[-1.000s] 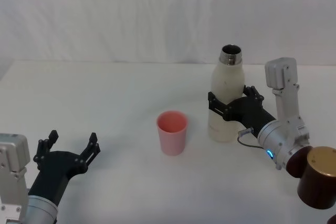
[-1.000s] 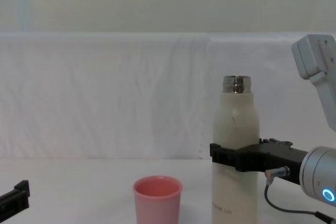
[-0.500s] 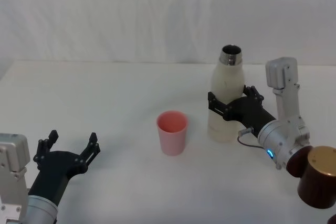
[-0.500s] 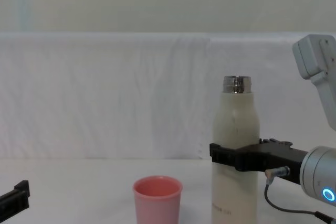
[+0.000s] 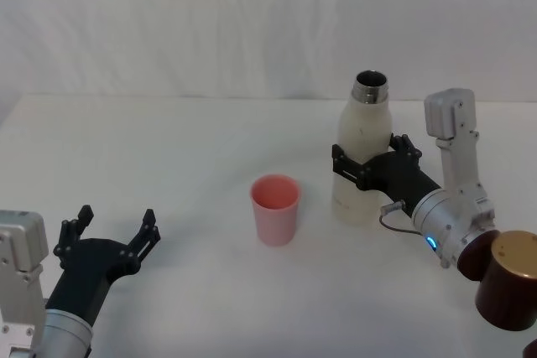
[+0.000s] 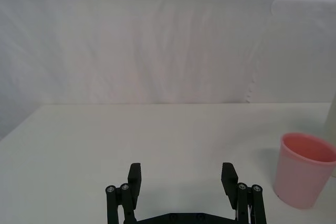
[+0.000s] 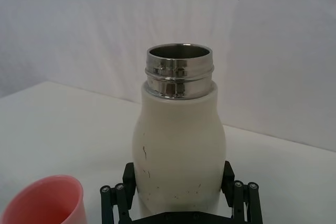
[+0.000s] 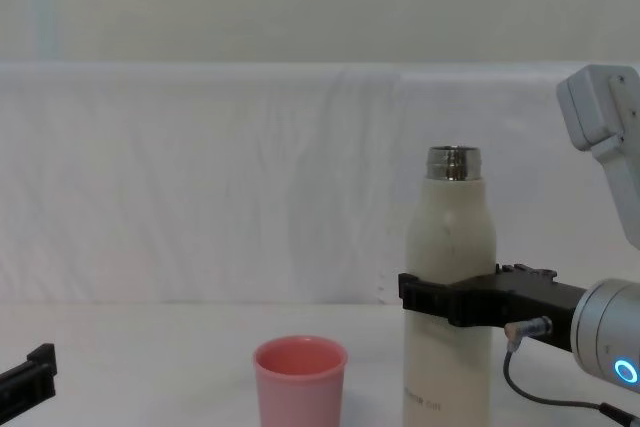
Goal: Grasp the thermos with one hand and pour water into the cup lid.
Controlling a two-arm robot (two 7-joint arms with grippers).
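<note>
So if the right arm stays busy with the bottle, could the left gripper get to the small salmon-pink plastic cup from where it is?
Probably yes: the left gripper is open, and bare table lies between it and the small salmon-pink plastic cup.

Thermos [image 5: 362, 169]: cream-white body, shiny steel neck, small grey lettering near the base, faint dark scuffs. Cup lid [image 5: 274, 210]: plain salmon-pink. Right gripper [image 5: 367, 162] and left gripper [image 5: 113, 236]: black fingers on silver-grey wrists. Table [image 5: 193, 148]: white, unpatterned. Backdrop cloth [image 5: 210, 23]: white.
</note>
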